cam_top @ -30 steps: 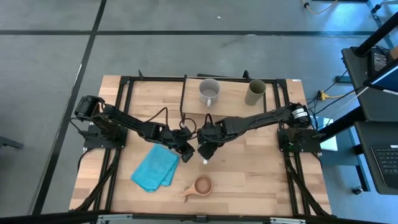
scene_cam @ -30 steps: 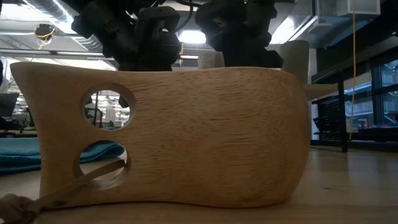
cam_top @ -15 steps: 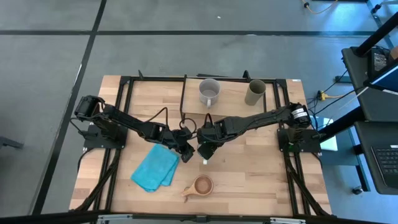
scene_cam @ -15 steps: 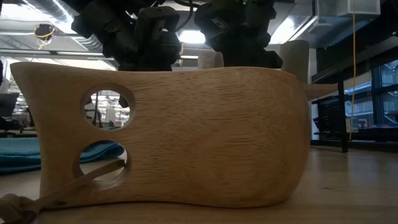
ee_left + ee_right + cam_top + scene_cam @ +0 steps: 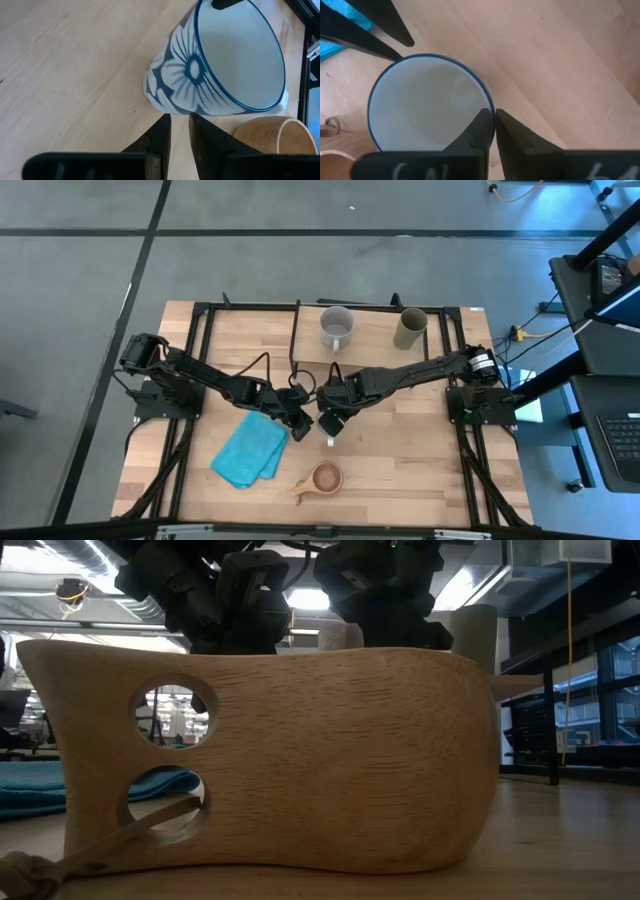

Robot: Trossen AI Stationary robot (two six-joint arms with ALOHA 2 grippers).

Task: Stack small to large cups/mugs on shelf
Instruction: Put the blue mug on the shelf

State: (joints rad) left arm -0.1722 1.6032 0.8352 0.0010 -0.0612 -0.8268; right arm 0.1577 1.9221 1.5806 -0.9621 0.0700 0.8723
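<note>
A white mug with blue flowers (image 5: 185, 75) stands on its base at the table's middle. My right gripper (image 5: 494, 122) comes down over it and is shut on its rim. My left gripper (image 5: 177, 120) points slanting down at the mug's lower wall from the left, its fingers a narrow gap apart with nothing between them. Whether it touches the mug, I cannot tell. The brown wooden cup (image 5: 325, 478) rests on its base near the front edge. A grey mug (image 5: 337, 328) and an olive tumbler (image 5: 410, 328) stand on the shelf (image 5: 372, 330) at the far side. My right gripper holds the white mug by its rim (image 5: 487, 102), one finger inside the mug and one outside. The fingers come from above, pointing steeply down. The mug stands upright with its base on the table.
A folded blue cloth (image 5: 250, 450) lies left of the grippers, close under my left arm. The wooden cup fills the low view (image 5: 300, 760) and hides the table behind it. Bare tabletop (image 5: 420, 450) lies to the front right.
</note>
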